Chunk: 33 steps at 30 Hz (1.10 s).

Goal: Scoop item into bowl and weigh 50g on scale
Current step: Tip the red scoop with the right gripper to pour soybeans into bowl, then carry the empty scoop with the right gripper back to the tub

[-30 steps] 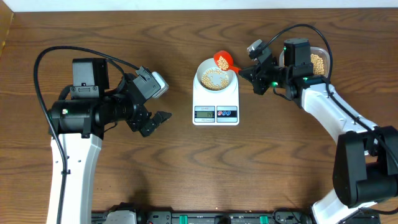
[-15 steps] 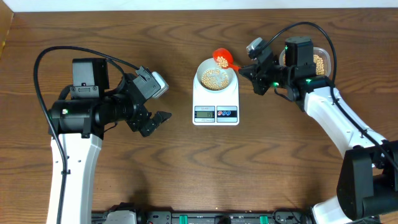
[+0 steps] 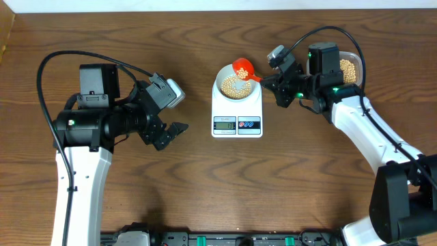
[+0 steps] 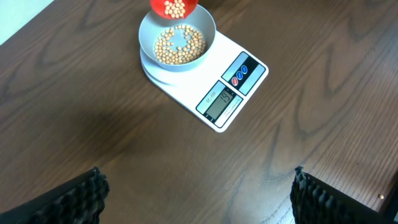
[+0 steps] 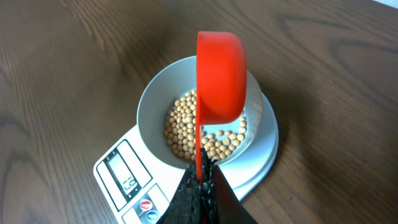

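The overhead camera looks straight down from high above, taking in the whole table (image 3: 205, 191). The left wrist camera views the scale (image 4: 208, 78) and bowl (image 4: 148, 31) obliquely from some way off; the right wrist camera looks steeply down on both from close by.

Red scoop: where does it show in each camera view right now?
Overhead: red scoop top centre, over the bowl's upper right rim.
Left wrist: cropped at the top edge, above the bowl.
Right wrist: centre, tipped sideways over the bowl, handle in the right gripper.
Shared landmark: the scale's display.
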Each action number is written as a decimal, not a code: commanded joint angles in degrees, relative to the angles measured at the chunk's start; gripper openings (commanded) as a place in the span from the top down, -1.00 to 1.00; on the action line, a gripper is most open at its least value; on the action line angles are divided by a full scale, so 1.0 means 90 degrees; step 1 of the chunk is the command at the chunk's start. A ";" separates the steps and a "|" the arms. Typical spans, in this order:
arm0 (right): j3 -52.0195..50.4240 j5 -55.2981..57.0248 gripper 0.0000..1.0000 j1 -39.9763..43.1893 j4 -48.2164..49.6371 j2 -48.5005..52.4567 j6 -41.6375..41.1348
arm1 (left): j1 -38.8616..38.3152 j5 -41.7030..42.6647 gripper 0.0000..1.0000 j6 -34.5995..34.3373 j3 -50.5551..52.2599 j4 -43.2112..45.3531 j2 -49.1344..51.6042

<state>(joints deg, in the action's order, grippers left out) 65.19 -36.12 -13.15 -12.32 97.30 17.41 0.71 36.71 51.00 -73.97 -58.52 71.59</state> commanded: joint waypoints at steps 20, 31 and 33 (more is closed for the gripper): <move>0.0024 0.1338 0.98 -0.0408 -0.0136 -0.0442 0.0583 | 0.0027 -0.0029 -0.92 -0.0053 -0.0087 -0.0063 0.0046; 0.0027 0.2025 0.98 -0.0780 -0.0136 -0.0486 0.0937 | 0.0027 -0.0032 -0.92 -0.0056 -0.0087 -0.0063 0.0046; 0.0027 0.2028 0.98 -0.0823 -0.0129 -0.0491 0.0940 | 0.0027 -0.0032 -0.92 -0.0053 -0.0087 -0.0063 0.0046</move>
<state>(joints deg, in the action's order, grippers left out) 65.19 -19.31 -19.92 -13.54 94.21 24.58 0.71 36.71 51.00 -73.97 -58.76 71.59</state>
